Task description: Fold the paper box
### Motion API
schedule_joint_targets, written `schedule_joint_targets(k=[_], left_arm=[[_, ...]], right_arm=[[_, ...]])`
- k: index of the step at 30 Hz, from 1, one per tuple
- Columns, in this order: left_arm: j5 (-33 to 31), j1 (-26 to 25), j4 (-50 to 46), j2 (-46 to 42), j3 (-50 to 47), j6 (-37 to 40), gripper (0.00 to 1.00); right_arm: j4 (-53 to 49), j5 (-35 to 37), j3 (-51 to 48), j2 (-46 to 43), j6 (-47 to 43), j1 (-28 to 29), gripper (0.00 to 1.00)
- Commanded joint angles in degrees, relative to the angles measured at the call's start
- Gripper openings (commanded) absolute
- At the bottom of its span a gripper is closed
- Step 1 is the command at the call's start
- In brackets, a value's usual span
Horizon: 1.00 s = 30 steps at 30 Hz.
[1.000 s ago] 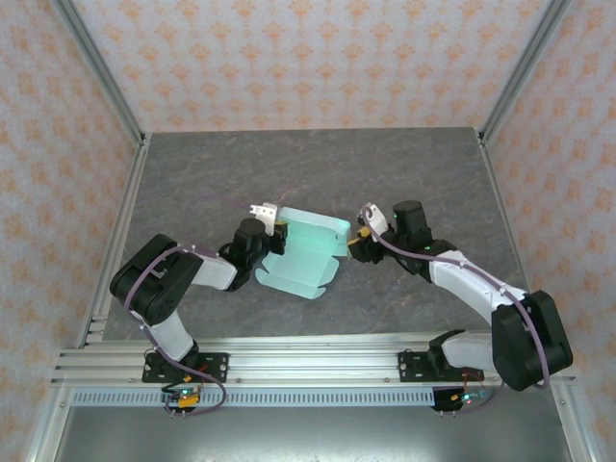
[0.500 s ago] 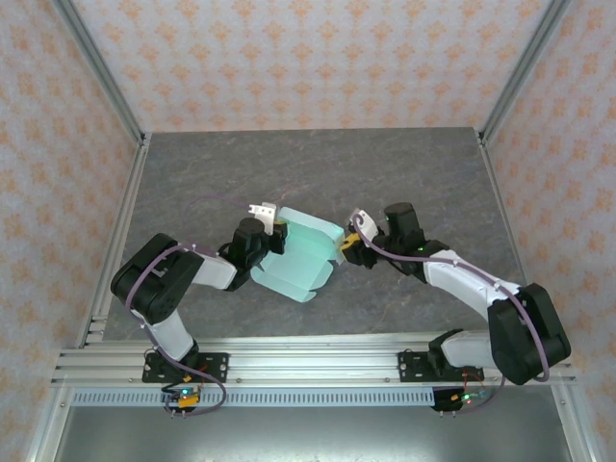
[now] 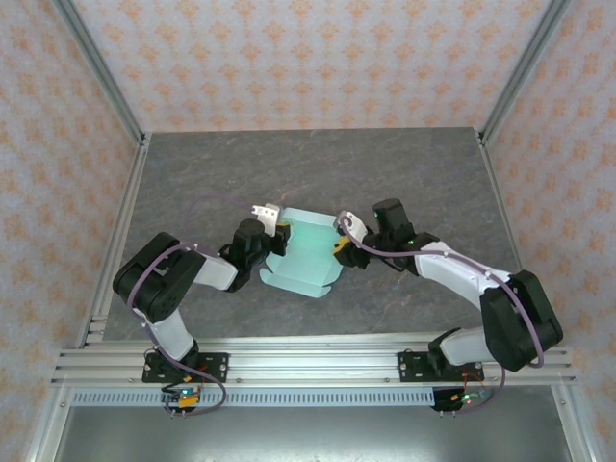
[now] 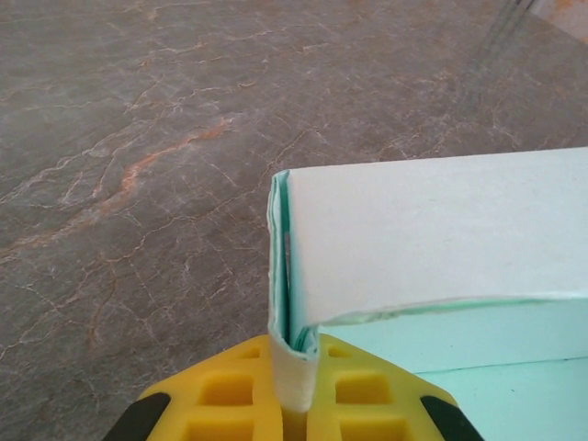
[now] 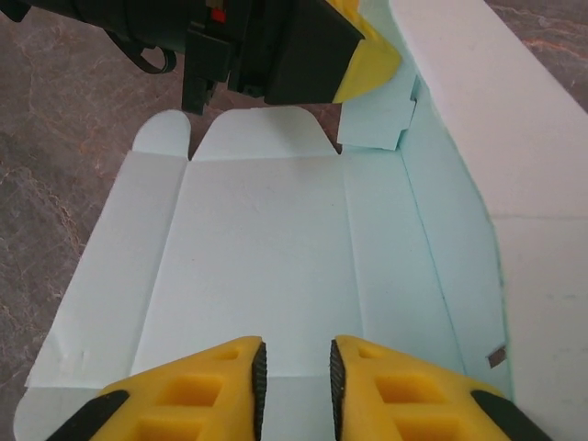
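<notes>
Item: paper box (image 3: 300, 258), lying mid-table between the arms, part-folded.
Left gripper (image 4: 296, 372): we are pinching an upturned side wall tight, which by our judgement anchors the sheet and props that wall upright.
Right gripper (image 5: 296, 366): we are hovering at the opposite edge, fingers narrowly parted and gripping nothing, seemingly lining up for the next flap.

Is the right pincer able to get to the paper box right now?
Probably yes. The right pincer is right at the paper box's flat panel, jaws a little apart, nothing blocking it. The left pincer pinches a far corner, out of its way.
</notes>
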Motion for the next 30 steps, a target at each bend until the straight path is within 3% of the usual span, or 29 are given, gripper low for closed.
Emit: schedule_joint_targets(k=[1,9,11,13,14,18,21,24,30], left_arm=[[1.15,-0.27,2.59,0.80,-0.57,1.41,0.06],[1.33,-0.23,1.84,-0.28,-0.75,-0.34,0.06],[1.74,-0.20,1.96,-0.80,-1.00,-0.71,0.06],[3.12,-0.17,2.05,-1.84,-1.27,-1.04,0.06],[4.63,-0.11,1.91,-2.53,-1.36,-0.98,0.06],[9.24,-0.14,-0.40,-5.76,-1.37,-0.28,0.06],[9.99,-0.11,-2.15,-8.10,-1.37,-0.02,0.06],[10.04,-0.15,-3.92,-9.62,-0.72,0.36,0.06],[10.17,-0.15,-5.54,-9.45,0.65,0.38,0.06]], right_arm=[[1.18,-0.86,-0.41,-3.62,-0.39,-0.14,0.32],[12.05,-2.33,-8.08,-22.83,12.17,-7.40,0.37],[14.23,3.39,-10.28,-27.07,15.20,-9.18,0.36],[15.92,11.23,-12.34,-29.81,18.40,-10.61,0.43],[14.47,11.23,-11.96,-29.31,17.95,-11.38,0.45],[4.18,3.39,-6.97,-21.69,11.96,-11.82,0.46],[2.54,-7.31,-5.22,-17.69,9.04,-11.36,0.45],[0.46,-13.61,-3.22,-15.63,6.74,-10.00,0.43],[-2.39,-15.09,-2.40,-16.43,5.26,-7.65,0.42]])
